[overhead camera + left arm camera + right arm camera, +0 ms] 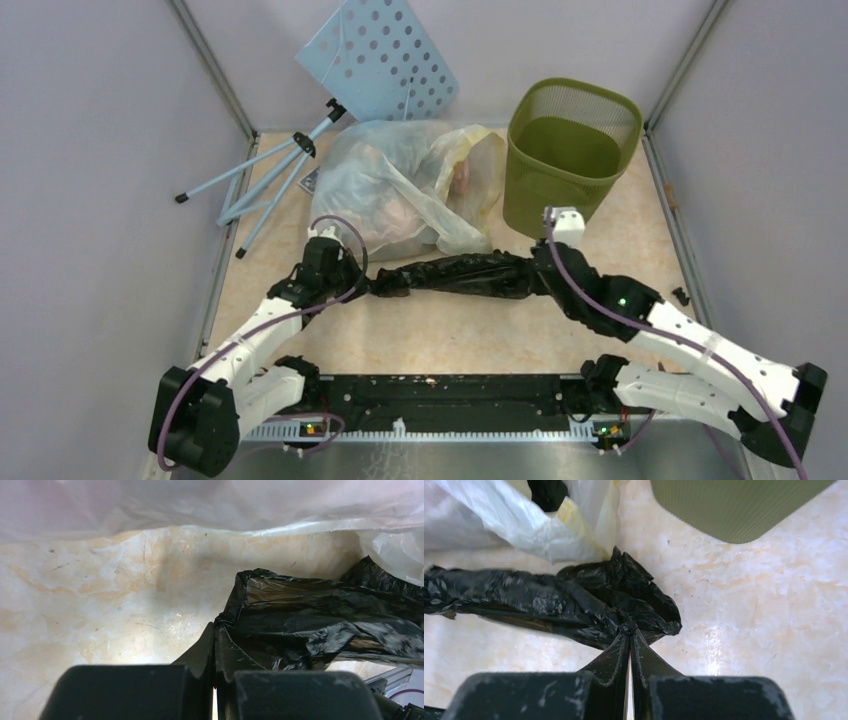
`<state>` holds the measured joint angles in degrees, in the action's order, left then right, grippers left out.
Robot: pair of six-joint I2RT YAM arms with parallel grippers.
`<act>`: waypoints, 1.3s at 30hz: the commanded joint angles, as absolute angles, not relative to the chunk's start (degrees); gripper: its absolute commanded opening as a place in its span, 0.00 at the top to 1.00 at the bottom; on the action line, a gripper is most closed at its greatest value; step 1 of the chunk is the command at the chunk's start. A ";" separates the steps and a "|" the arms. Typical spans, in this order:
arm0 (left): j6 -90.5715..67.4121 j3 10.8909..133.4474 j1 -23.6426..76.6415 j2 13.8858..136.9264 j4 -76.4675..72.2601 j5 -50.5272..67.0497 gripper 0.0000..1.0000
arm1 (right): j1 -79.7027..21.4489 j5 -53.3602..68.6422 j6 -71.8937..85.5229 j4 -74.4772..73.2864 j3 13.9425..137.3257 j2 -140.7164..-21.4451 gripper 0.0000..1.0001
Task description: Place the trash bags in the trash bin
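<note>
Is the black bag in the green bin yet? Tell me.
No: the black bag is held stretched above the table between the left gripper and right gripper, outside the green bin.

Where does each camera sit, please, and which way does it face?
Top external: above, behind the bases, looking down on both arms, the glossy black crinkled plastic bag, the olive-green mesh bin.
Left wrist: faces the tabletop along the left gripper, shut on the bag.
Right wrist: along the right gripper, shut on the bag's other end.
All share the bag.

Beige marbled counter (450,338) boxed in by plain greyish-lilac walls (90,150) left, back and right of it, pale blue perforated stand (385,52) leaning at its back-left corner.
</note>
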<state>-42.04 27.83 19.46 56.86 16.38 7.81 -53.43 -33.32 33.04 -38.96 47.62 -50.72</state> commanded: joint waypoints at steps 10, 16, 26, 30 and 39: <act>-39.61 29.64 15.90 52.96 12.21 15.75 0.94 | -52.82 -23.90 30.52 -31.50 43.68 -40.77 1.00; -35.32 36.58 16.36 52.74 16.80 22.22 0.59 | -52.84 -8.28 29.44 -25.84 45.22 -49.64 1.00; -39.20 42.24 25.09 50.64 18.87 27.94 0.26 | -52.83 1.17 30.01 -17.23 46.32 -55.07 1.00; -46.61 42.80 34.00 50.98 16.17 24.19 0.24 | -52.84 2.75 29.37 -16.97 45.95 -55.71 1.00; -68.70 30.98 40.63 51.33 -8.91 21.20 0.20 | -52.82 8.20 28.65 -16.48 42.83 -55.17 1.00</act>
